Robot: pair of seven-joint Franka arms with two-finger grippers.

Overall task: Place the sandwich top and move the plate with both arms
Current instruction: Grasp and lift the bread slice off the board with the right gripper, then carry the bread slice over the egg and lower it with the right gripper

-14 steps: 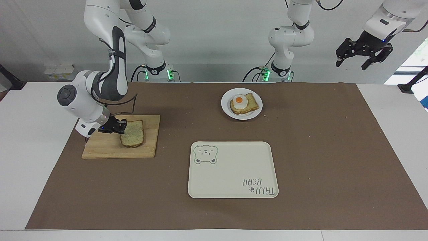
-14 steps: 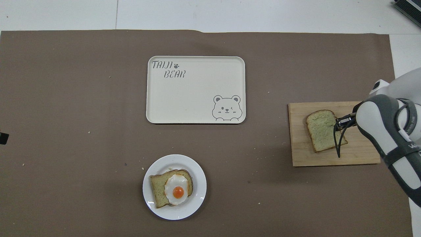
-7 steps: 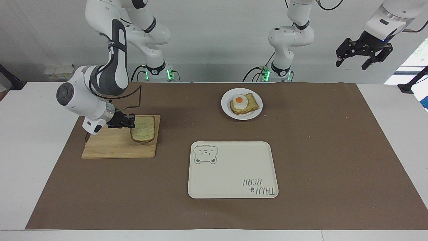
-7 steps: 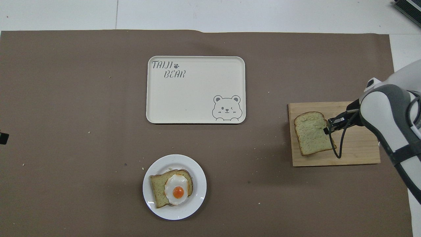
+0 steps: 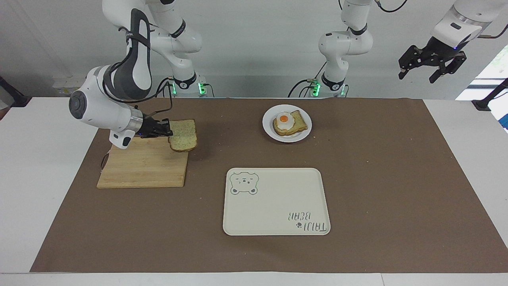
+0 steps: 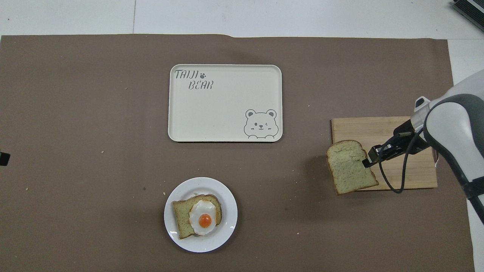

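One slice in play: sandwich top (image 5: 183,135) pinched at crust edge by right end effector (image 5: 168,130), airborne over cutting board (image 5: 145,167) corner toward counter middle. Bread light, soft, droops from one-sided grip; crumbles if squeezed. Plate (image 5: 268,129) with egg-topped bread (image 5: 289,122) near robots' counter edge. Left end effector (image 5: 431,66) waits raised, spread wide.

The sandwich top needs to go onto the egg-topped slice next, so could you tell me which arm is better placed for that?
The right arm: its gripper is shut on the sandwich top, lifted over the cutting board's edge. The left gripper hangs open, high past the table's end, holding nothing, away from the plate.
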